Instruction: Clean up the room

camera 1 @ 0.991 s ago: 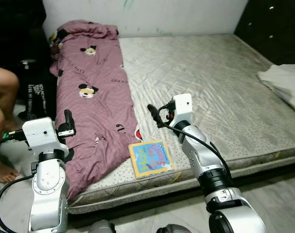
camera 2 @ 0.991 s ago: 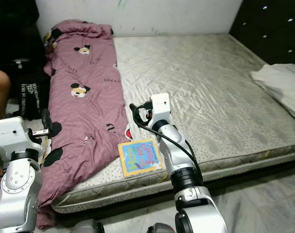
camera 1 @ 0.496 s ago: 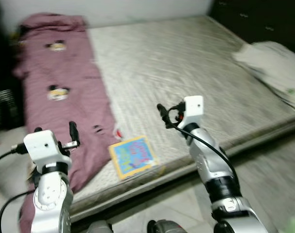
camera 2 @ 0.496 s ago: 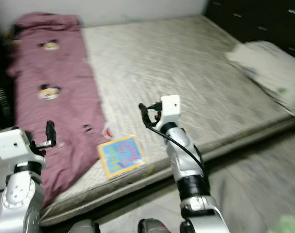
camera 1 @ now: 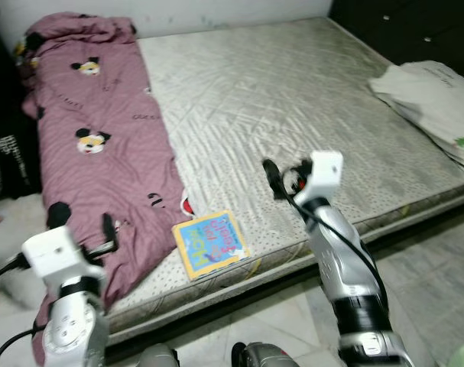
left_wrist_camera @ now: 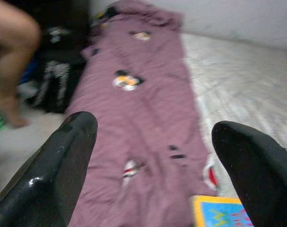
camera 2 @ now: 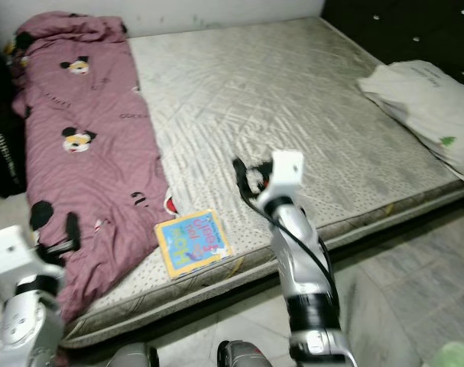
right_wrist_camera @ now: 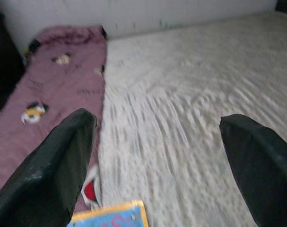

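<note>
Seemingly thin, stiff and light, the book (camera 1: 211,244) at my eleven o'clock needs an edge pinch; my left gripper (left_wrist_camera: 152,156) and right gripper (right_wrist_camera: 157,156) both hang spread, empty.

The left hand (camera 1: 107,229) is smeared by motion in the head views, so its fingers blur into the purple blanket (camera 1: 94,153) behind them. That blanket drops over the bed's left edge, where its lower part is hidden. The white bag (camera 2: 423,107) at the far right is cut off by the picture's edge. A person's bare leg (left_wrist_camera: 13,52) runs out of the left wrist view, soft and out of focus. The print on the colourful book (camera 1: 210,243) is too small to read. The right wrist view shows the mattress (right_wrist_camera: 190,109) streaked with blur.
</note>
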Robot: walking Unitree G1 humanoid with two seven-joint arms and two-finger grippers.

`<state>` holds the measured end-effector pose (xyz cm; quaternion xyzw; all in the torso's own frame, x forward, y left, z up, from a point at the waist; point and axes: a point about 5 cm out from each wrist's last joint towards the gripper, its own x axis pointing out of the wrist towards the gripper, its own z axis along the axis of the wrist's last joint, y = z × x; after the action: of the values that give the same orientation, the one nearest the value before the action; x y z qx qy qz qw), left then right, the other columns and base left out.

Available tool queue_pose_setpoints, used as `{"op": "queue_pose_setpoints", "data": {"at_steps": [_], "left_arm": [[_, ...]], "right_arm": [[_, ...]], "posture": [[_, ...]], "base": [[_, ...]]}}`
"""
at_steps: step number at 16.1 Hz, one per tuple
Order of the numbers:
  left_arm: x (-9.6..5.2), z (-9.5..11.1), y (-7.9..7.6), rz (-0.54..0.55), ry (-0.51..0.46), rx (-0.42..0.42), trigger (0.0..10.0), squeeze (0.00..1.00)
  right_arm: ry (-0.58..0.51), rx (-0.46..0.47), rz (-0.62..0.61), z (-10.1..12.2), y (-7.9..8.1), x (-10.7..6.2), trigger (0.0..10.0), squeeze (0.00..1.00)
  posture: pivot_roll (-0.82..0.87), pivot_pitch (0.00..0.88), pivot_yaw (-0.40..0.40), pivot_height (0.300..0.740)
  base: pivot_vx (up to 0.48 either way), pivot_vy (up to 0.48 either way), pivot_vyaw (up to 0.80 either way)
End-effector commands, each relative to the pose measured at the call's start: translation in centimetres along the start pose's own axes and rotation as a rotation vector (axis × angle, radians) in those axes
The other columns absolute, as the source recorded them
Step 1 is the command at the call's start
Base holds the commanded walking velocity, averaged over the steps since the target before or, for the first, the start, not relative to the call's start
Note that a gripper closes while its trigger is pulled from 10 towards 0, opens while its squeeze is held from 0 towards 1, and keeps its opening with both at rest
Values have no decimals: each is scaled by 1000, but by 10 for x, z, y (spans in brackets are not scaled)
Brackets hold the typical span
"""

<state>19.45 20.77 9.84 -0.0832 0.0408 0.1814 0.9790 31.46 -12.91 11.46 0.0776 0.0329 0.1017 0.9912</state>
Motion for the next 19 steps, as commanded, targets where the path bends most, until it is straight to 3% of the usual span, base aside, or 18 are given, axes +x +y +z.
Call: {"op": "queue_pose_setpoints", "data": {"at_steps": [1, 13, 19], "left_arm": [[-2, -5, 0, 8, 39, -25, 10000, 0], [3, 3, -8, -57, 26, -20, 10000, 0], [4, 4, -8, -59, 25, -17, 10000, 0]], "right_arm": [[-12, -8, -15, 4, -1, -2, 10000, 0], [-11, -33, 17, 7, 6, 1, 10000, 0], [-4, -28, 37, 6, 8, 2, 10000, 0]], "posture": [[7, 103, -27, 740], [7, 120, -32, 740], [13, 118, -35, 680]], "base": [[0, 0, 0], [0, 0, 0], [0, 0, 0]]}}
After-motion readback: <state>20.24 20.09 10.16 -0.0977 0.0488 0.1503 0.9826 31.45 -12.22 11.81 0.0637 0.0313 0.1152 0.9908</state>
